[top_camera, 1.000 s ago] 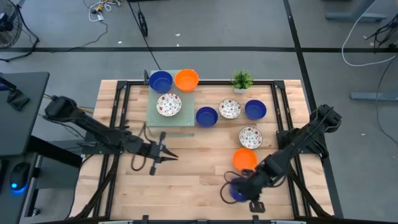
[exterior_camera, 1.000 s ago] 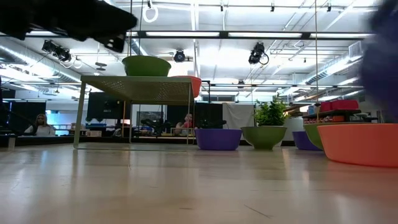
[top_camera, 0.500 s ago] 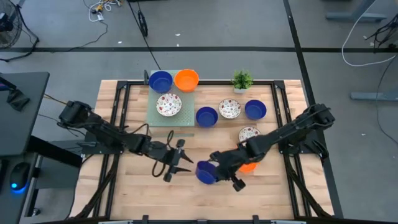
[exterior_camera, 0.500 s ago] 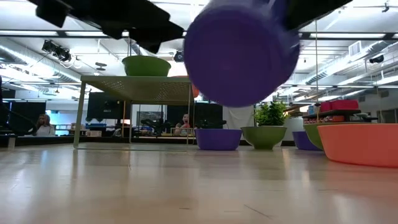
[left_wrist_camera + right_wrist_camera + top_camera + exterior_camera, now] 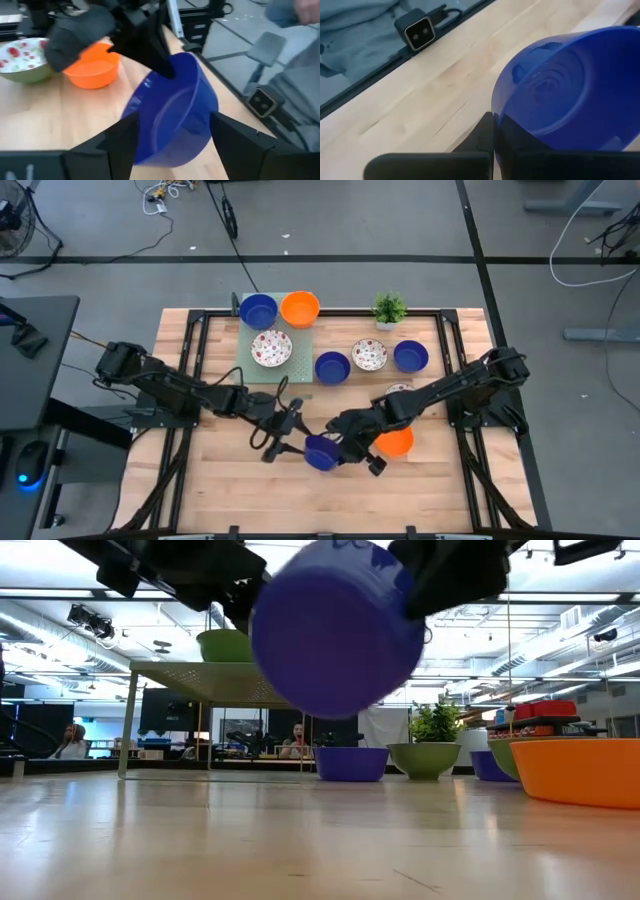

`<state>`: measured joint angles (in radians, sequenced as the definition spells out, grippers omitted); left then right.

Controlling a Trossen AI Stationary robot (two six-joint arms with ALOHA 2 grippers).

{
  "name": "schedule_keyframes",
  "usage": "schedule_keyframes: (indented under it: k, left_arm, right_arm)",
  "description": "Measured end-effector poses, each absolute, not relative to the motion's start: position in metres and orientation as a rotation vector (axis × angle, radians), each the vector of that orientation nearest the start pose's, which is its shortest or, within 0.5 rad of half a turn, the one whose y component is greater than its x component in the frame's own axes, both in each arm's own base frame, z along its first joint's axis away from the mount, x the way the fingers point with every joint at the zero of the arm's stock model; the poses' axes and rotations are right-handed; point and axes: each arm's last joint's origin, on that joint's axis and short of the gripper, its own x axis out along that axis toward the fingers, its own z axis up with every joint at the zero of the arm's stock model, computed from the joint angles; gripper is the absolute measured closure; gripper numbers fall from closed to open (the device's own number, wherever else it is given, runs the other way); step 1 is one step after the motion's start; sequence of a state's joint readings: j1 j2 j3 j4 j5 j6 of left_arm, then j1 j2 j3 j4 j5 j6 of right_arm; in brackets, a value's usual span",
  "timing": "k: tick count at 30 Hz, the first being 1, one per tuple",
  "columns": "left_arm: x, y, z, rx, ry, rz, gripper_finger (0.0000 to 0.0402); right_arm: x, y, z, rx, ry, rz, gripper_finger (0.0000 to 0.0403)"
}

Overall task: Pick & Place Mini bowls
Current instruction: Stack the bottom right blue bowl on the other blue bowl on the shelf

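One dark blue mini bowl (image 5: 322, 452) is gripped by its rim in the right hand (image 5: 345, 448), raised above the counter (image 5: 230, 490); the left wrist view shows the left hand (image 5: 170, 137) spread wide beside it.

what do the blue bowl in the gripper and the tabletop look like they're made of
Held dark blue round bowl: probably glazed ceramic or glossy plastic, with a smooth, shiny inside and light streaks.
Pale tabletop: wood, matt, with visible grain and plank seams.

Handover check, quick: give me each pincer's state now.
Left pincer: open, fingers either side of the blue bowl.
Right pincer: shut on the blue bowl's rim, holding it above the table.
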<state>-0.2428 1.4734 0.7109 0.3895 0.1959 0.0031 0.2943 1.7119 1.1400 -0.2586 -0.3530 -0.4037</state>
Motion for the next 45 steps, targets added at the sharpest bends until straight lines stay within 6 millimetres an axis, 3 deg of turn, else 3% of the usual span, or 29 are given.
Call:
schedule_keyframes:
  k: [11,18,28,33,38,41,45]
  left_arm:
    - [0.291,-0.08,0.205,0.014,0.375,-0.5,0.0206]
    - [0.29,-0.082,0.206,0.048,0.355,-0.594,0.0267]
    - [0.286,-0.087,0.206,0.007,0.361,-0.79,0.0391]
    - [0.287,-0.089,0.206,-0.014,0.373,-0.745,0.0392]
    - [0.288,-0.094,0.207,-0.014,0.546,-0.633,0.0395]
    - [0.29,-0.099,0.218,0.034,0.66,-0.522,0.0395]
    - [0.292,-0.11,0.247,0.1,0.744,-0.443,0.0397]
  right_arm:
    - [0.348,0.105,0.217,-0.354,0.643,0.752,0.0398]
    - [0.351,0.106,0.22,-0.356,0.593,0.752,0.0394]
    - [0.359,0.107,0.233,-0.357,0.444,0.7,0.0315]
    - [0.352,0.106,0.253,-0.358,0.381,0.693,0.0271]
    - [0.331,0.113,0.278,-0.305,0.379,0.72,0.0258]
    - [0.32,0.123,0.283,-0.276,0.419,0.752,0.0262]
    - [0.309,0.138,0.278,-0.241,0.514,0.757,0.0275]
